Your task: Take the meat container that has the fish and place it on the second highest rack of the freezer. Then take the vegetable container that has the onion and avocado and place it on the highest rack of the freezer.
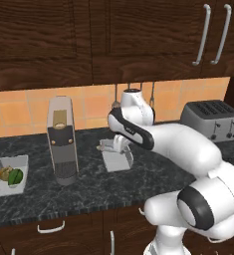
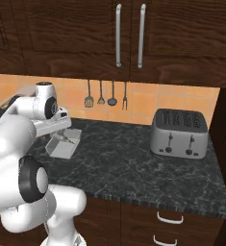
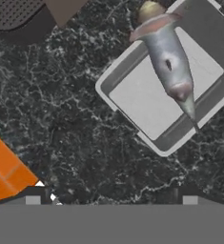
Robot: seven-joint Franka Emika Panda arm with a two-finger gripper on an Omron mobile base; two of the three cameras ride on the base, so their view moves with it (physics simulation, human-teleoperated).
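Note:
The meat container (image 3: 132, 102) is a shallow grey tray on the dark counter, and the silvery-grey fish (image 3: 168, 57) lies slanted across it. My gripper (image 3: 111, 200) hovers open well above the counter and the tray, with nothing between its fingertips. From the left base view, the hand (image 1: 114, 145) hangs over the same tray (image 1: 117, 162). The vegetable container (image 1: 0, 182) sits at the counter's far left, holding the tan onion (image 1: 5, 173) and the green avocado (image 1: 16, 177). The freezer and its racks are out of view.
A tall grey coffee machine (image 1: 62, 142) stands between the two containers. A silver toaster (image 2: 178, 133) sits at the right end of the counter. Utensils (image 2: 106, 96) hang on the orange tile wall, with dark wood cabinets (image 2: 129, 33) above.

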